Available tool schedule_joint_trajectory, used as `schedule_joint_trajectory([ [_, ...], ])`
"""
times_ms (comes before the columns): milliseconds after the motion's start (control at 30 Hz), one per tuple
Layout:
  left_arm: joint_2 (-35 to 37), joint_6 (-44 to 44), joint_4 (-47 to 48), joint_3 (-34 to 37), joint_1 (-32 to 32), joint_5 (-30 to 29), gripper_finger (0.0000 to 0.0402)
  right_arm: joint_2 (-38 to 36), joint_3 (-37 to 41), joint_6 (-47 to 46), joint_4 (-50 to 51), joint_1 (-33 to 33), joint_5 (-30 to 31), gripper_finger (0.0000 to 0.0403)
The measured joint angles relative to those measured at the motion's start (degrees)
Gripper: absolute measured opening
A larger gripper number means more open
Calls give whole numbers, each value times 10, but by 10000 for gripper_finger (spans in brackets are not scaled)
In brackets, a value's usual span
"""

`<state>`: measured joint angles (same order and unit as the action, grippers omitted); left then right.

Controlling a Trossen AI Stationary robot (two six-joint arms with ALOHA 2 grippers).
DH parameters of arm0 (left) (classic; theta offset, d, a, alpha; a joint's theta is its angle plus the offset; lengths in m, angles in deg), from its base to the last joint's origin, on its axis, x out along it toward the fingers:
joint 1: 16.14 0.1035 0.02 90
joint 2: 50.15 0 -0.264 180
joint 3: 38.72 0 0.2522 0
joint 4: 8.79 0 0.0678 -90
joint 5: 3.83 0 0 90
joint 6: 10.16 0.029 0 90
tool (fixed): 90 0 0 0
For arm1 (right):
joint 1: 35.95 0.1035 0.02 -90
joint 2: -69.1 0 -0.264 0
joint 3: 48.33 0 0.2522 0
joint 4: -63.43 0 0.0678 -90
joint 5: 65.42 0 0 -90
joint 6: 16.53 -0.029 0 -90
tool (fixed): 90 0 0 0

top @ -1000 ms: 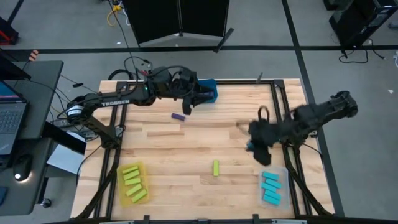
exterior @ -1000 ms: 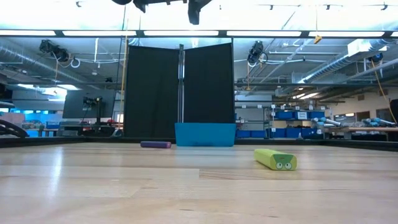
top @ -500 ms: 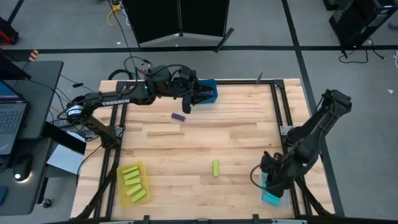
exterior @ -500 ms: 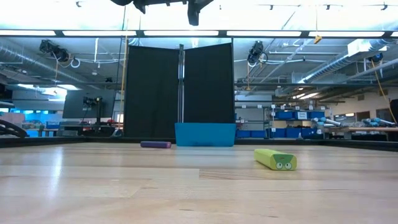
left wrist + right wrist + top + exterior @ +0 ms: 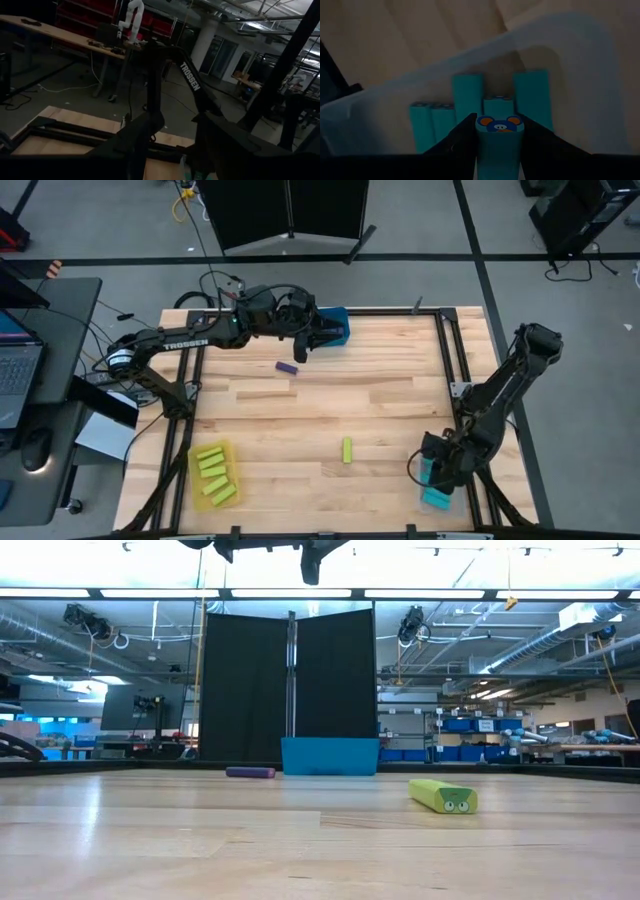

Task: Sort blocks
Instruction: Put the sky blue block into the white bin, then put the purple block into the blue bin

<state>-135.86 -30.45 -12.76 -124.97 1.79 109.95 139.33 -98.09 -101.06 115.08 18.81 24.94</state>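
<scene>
1. Your right claw [image 5: 499, 150] holds a cyan block [image 5: 499, 137], its fingers pressed to both sides, directly over the clear bin [image 5: 580, 55] at the table's near right corner.
2. Inside that bin you can see five cyan blocks [image 5: 468, 95] lying side by side; the held one makes six.
3. Your left claw [image 5: 304, 340] hovers over the blue bin [image 5: 338, 326] at the far edge of the table [image 5: 380, 380]. Its fingers show spread, with nothing between them.
4. Risk, as I judge it: the held block stands over its neighbours, so if you release from too high it may bounce, land crosswise on the others or tip over the bin wall.
5. A second risk: lowering too far could push the fingers into the stored blocks and shove the light bin along the table.
6. Loose on the table you have one purple block [image 5: 287, 367] near the blue bin and one lime block [image 5: 347, 450] near the middle front.
7. The yellow bin [image 5: 194, 476] at the near left holds about five lime blocks [image 5: 212, 475]; the blue bin's contents are hidden by the arm.
</scene>
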Motion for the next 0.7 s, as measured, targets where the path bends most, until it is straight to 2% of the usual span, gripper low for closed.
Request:
schedule_joint_trajectory([
  [267, 0, 0, 1, 0, 0, 0, 186, 0, 50, 5, -69, 0, -12, 120],
  [467, 0, 2, 2, 0, 1, 1, 186, 0, 56, 5, -86, 0, -33, 123],
  [600, 0, 6, 2, 0, 1, 12, 186, 0, 48, 6, -85, 0, -36, 174],
  [700, 0, 7, 2, 0, 5, 25, 186, 0, 31, 6, -86, 0, -37, 195],
])
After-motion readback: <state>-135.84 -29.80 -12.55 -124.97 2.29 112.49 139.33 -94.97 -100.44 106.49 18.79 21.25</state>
